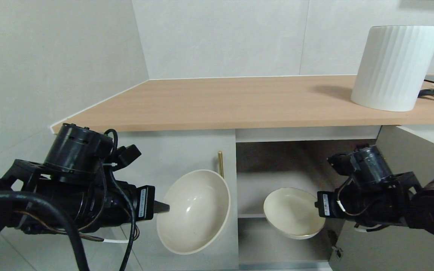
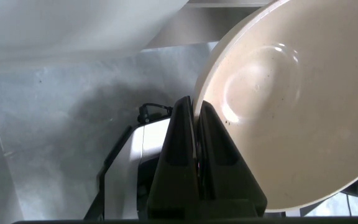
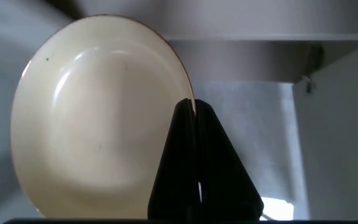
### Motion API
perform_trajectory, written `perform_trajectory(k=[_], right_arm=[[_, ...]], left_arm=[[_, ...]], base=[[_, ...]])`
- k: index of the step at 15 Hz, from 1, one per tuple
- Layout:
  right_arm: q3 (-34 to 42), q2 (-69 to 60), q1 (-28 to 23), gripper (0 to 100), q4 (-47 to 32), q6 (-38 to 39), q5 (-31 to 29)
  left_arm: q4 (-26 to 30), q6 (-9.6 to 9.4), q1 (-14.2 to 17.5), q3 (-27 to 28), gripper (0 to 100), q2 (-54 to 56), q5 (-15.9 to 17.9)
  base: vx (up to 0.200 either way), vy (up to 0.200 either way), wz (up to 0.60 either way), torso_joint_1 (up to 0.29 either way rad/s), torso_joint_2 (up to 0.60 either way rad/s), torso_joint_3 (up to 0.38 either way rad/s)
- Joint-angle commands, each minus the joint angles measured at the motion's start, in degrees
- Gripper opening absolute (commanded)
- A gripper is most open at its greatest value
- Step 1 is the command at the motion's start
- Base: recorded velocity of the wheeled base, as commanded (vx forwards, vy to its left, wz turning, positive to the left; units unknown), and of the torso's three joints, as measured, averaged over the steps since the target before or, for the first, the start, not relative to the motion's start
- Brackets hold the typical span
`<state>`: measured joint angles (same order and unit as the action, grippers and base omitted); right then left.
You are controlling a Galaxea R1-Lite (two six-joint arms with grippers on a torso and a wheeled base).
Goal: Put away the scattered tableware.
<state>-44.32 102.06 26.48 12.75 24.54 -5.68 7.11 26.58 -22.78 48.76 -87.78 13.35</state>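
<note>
Both arms reach out low, side by side, beneath the wooden surface (image 1: 239, 101). The left end effector (image 1: 163, 207) is pinched tight on the rim of the larger bowl (image 1: 194, 210). That bowl is cream and glossy, tipped up on edge, with its hollow facing the head camera in front of the closed cabinet door (image 1: 187, 150). The right end effector (image 1: 317, 205) is clamped on the rim of the smaller bowl (image 1: 292, 212), cream too and tilted, held at the open compartment (image 1: 277, 165).

Soft even light, dim inside the cabinet (image 1: 277, 165), faint shadow beside white canister (image 1: 396, 67), wrist backgrounds blurred
</note>
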Motion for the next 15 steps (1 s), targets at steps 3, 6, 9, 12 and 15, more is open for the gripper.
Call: perform_trajectory(k=[3,6,9,12,15], right_arm=[[-2.96,18.17,-3.45,0,14.67,4.38,-0.38],[-7.97,24.33,-4.51,0,14.67,4.38,-1.61],[-10.52,28.63,-5.74,0,15.02,4.38,-2.76],[-13.16,32.06,-6.18,0,15.11,4.46,-5.31],[-15.26,34.70,-7.49,0,15.11,4.20,-8.12]], left_arm=[[0.01,-0.03,0.02,0.02,0,-0.63,0.01],[0.01,-0.03,0.02,0.02,0,-0.90,0.01],[0.01,-0.03,0.02,-0.07,0,-0.81,0.01],[0.01,-0.03,0.02,-0.07,0,-1.07,0.01],[0.01,-0.03,0.02,-0.07,0,-1.07,0.01]], base=[[0.000,0.000,0.00,0.000,0.00,0.000],[0.000,0.000,0.00,0.000,0.00,0.000],[0.000,0.000,0.00,0.000,0.00,0.000],[0.000,0.000,0.00,0.000,0.00,0.000],[0.000,0.000,0.00,0.000,0.00,0.000]])
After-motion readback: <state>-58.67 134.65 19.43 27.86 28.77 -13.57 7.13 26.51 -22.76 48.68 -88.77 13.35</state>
